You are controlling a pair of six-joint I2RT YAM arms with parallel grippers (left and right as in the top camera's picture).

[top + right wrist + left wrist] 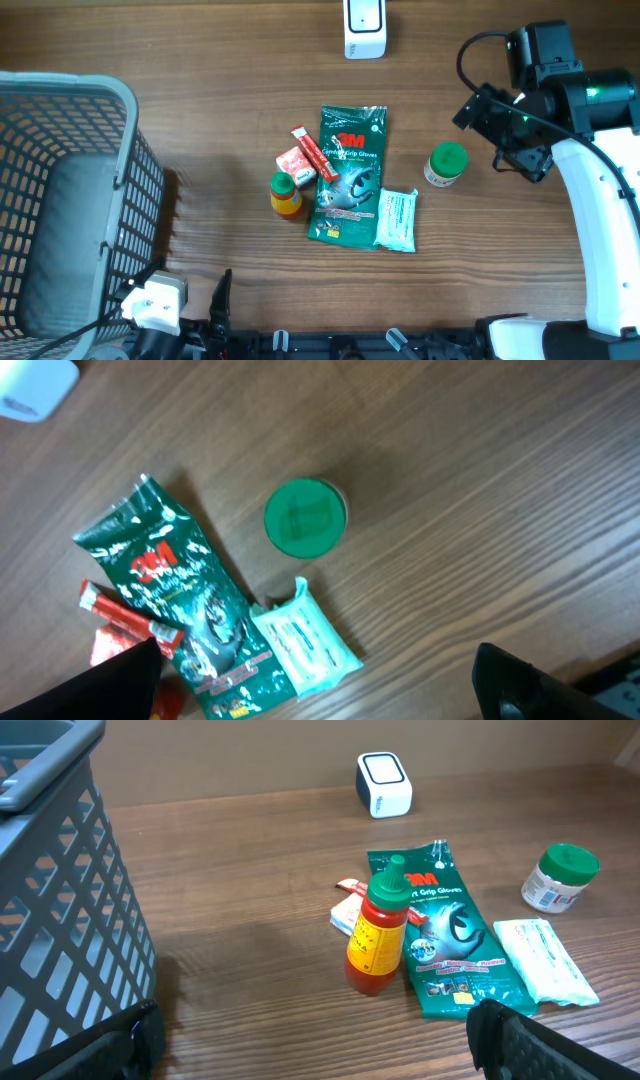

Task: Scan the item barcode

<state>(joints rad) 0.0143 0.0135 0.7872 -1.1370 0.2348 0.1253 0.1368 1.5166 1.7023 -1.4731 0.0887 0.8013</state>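
Found the left gripper [315, 1025] raised at the near edge of the table [200, 110], just beside the grey mesh basket [70, 130] on the left. Jaws spread wide, nothing between them, black fingertips framing the bottom corners of its own wrist view. Found the right gripper [318, 660] raised above the wood on the far right, likewise gaping and empty, near the green-lidded jar [445, 164] but clear of it.

Saw no item held by either arm (several candidates on the table; could not tell the intended one). Counted them in a loose cluster at mid-table:

- a green glove packet [348, 175], lying flat with its printed face up
- an orange sauce bottle [285, 194] with a green cap, standing upright just beside the packet's left edge
- a small red carton [293, 163] just behind the bottle
- a red stick sachet [309, 151], laid slantwise across the packet's upper left corner
- a pale wipes pack [398, 219], flat and touching the packet's lower right edge

Noted the jar standing upright a little to the right of the packet, apart from the rest.

Spotted the white scanner [364, 28] at the far edge of the table — well apart from the cluster and from both grippers. Could not make out a barcode on any item at this size.
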